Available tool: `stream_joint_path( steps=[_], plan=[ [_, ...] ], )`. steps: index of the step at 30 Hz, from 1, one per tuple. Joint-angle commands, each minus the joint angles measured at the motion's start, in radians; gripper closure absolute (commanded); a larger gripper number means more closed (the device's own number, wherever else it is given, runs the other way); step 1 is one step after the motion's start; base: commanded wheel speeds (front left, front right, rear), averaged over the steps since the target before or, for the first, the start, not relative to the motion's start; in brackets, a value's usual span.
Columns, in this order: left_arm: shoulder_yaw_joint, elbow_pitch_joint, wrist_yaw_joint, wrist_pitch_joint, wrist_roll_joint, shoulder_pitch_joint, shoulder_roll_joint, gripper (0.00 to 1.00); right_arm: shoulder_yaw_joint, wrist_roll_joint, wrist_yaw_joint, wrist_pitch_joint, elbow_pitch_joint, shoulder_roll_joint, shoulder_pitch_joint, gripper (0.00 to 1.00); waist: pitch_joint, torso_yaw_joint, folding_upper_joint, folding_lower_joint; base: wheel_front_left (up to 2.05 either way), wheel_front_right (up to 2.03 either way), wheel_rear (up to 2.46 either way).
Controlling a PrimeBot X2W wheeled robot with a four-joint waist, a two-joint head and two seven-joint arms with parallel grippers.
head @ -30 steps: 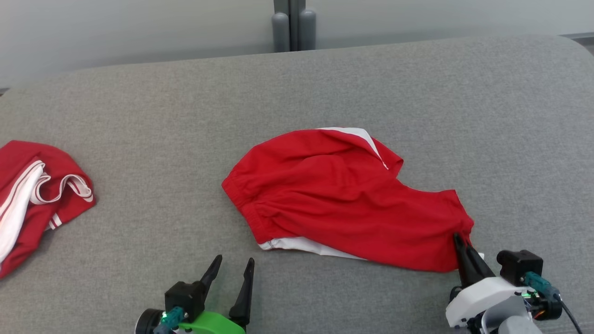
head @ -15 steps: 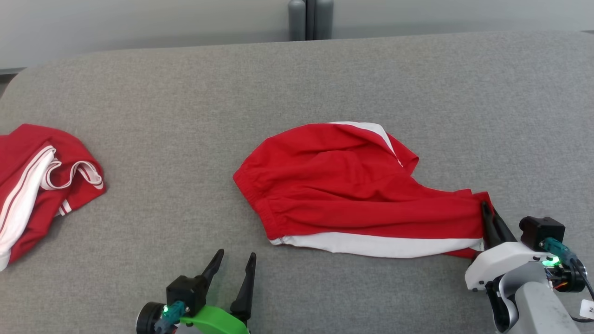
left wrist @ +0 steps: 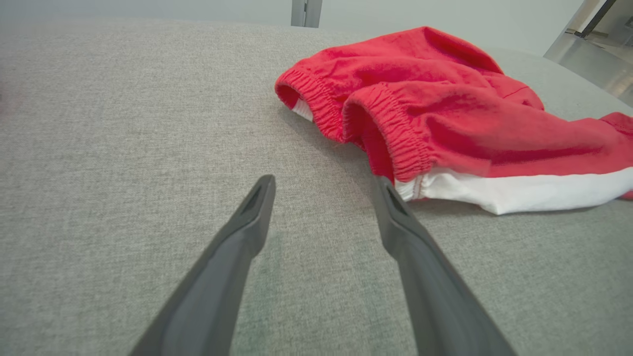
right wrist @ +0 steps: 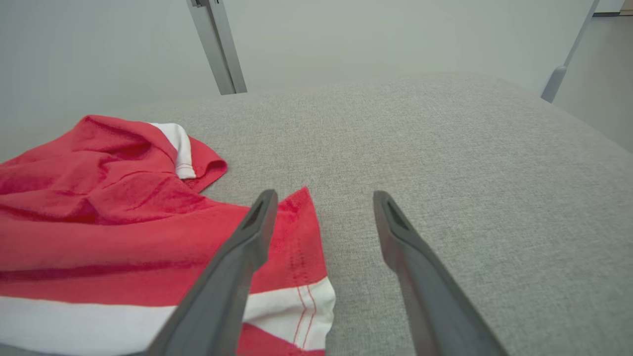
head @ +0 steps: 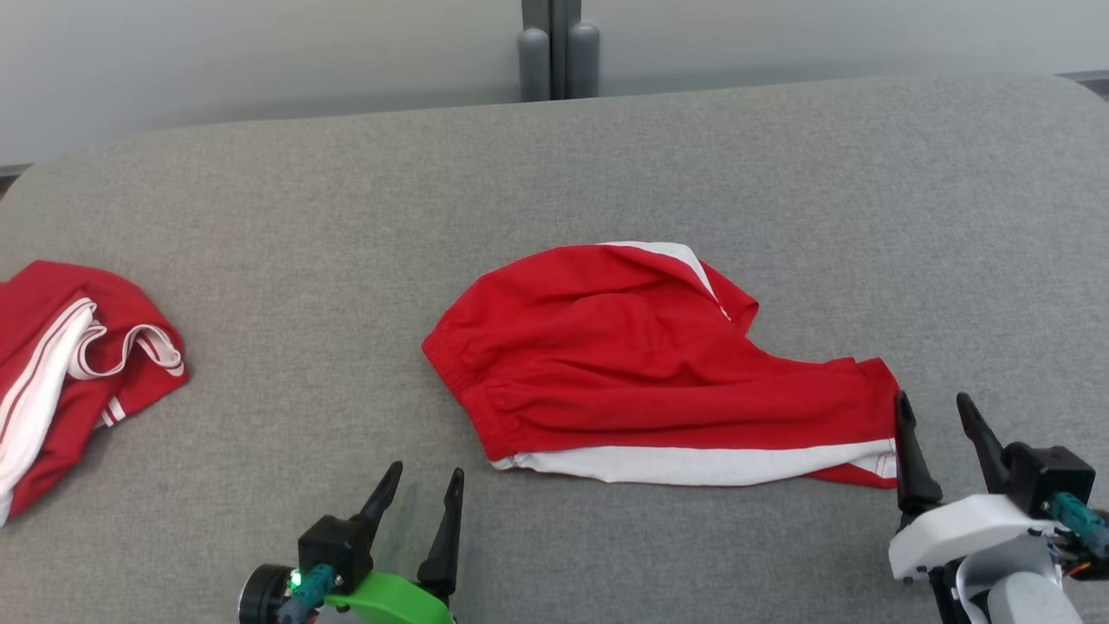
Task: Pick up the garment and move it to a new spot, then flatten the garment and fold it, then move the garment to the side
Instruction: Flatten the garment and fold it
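Observation:
The garment (head: 658,381) is a pair of red shorts with white side stripes, lying spread on the grey padded surface (head: 554,173), waistband to the left. Its leg hem (right wrist: 301,277) lies by my right gripper (head: 934,409), which is open at the hem's right end with nothing held; its left finger sits over the hem edge. My left gripper (head: 424,475) stands open near the front edge, just left of the elastic waistband (left wrist: 390,133), apart from it.
A second red and white garment (head: 69,364) lies bunched at the far left. A grey post (head: 559,52) stands behind the surface's far edge. Bare grey fabric stretches to the right and back.
My right gripper has opened and let go of the leg hem after pulling it rightward, exposing the white stripe. The camera has shifted a little. The left gripper has stayed put.

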Motion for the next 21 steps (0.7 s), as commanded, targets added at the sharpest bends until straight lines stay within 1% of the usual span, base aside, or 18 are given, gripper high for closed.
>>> stream_joint_path(
  steps=[1,5,11,18,21],
  plan=[
    [0.004,-0.002,-0.003,-0.001,0.011,0.018,0.000,0.00,0.006,0.005,-0.001,-0.002,-0.013,-0.004,0.026,0.00,-0.015,-0.004,-0.0001,0.0000,0.00,0.00,0.00],
    [0.010,-0.010,-0.003,-0.001,0.021,0.036,-0.003,0.00,0.023,0.014,-0.001,-0.002,-0.014,-0.004,0.073,0.00,-0.036,-0.004,-0.0001,0.0000,0.00,0.00,0.00],
    [0.005,-0.013,-0.003,-0.001,0.023,0.053,-0.007,0.00,0.036,0.021,-0.001,-0.002,0.004,-0.004,0.089,0.00,-0.049,-0.002,-0.0001,0.0000,0.00,0.00,0.00],
    [-0.032,-0.020,-0.003,-0.001,0.000,0.035,-0.002,0.00,0.050,0.020,-0.001,-0.002,0.014,-0.004,0.068,0.00,-0.029,-0.013,-0.0001,0.0000,0.00,0.00,0.00],
    [-0.078,-0.010,-0.003,-0.001,-0.021,0.017,0.006,0.00,0.054,0.017,-0.001,-0.002,0.015,-0.004,0.063,0.00,-0.011,-0.027,-0.0001,0.0000,0.00,0.00,0.00]
  ],
)
